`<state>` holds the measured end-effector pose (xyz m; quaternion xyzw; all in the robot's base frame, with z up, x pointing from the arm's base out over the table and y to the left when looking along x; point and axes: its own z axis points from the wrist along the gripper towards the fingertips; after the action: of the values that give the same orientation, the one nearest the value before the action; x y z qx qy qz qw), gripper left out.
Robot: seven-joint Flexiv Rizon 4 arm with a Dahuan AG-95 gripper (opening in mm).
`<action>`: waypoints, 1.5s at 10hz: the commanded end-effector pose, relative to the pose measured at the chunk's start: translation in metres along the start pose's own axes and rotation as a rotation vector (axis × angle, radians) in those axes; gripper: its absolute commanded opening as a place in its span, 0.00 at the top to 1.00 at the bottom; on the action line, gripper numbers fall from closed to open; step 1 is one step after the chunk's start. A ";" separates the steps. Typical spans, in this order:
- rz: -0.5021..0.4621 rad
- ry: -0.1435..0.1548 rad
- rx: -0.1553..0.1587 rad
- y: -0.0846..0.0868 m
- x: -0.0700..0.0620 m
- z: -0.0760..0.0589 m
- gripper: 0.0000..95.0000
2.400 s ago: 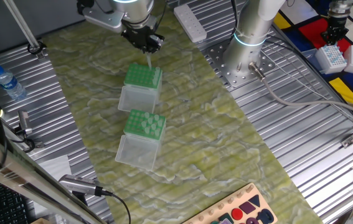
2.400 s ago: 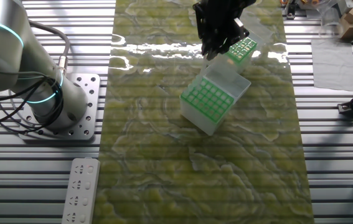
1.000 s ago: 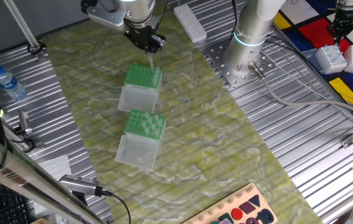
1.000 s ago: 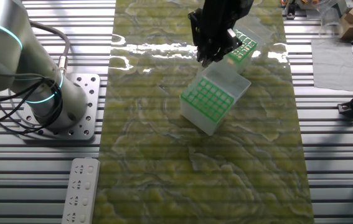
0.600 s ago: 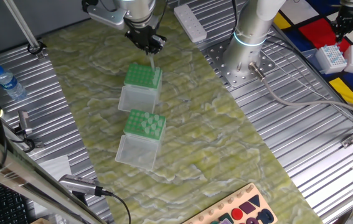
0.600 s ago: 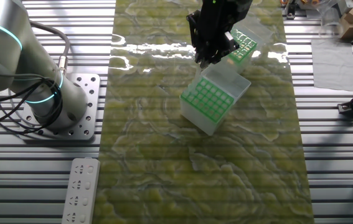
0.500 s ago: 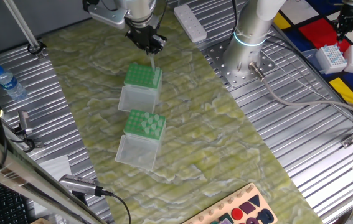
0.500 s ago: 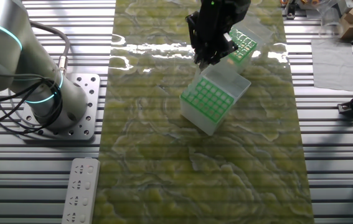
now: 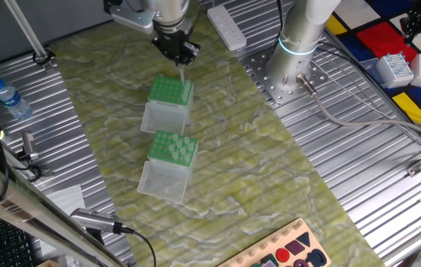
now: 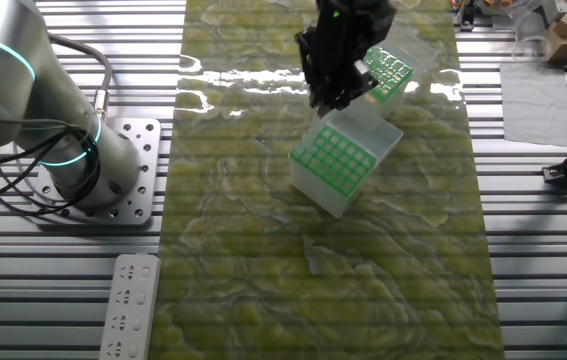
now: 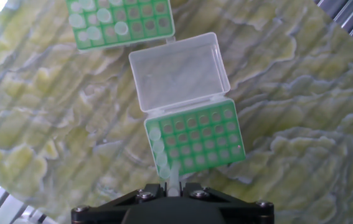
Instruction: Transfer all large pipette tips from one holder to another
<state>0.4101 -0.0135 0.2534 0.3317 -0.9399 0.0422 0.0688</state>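
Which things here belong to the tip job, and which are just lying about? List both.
Job:
- tip held in the shut jaws
- green-topped box below it
- second green-topped box

Lying about:
- water bottle
- power strip
- shape board

— What moved since a couple of seconds ago?
— The claw came down toward the far green-topped box, lowering the tip toward its rack.
— And sideways?
— In the other fixed view the claw slid slightly left.
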 end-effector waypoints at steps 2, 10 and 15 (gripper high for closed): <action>-0.013 -0.036 0.010 -0.001 0.002 0.007 1.00; 0.034 -0.066 -0.010 -0.002 -0.026 0.009 0.60; 0.210 -0.107 -0.073 0.017 -0.114 0.015 0.80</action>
<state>0.4706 0.0528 0.2250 0.2471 -0.9686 0.0022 0.0268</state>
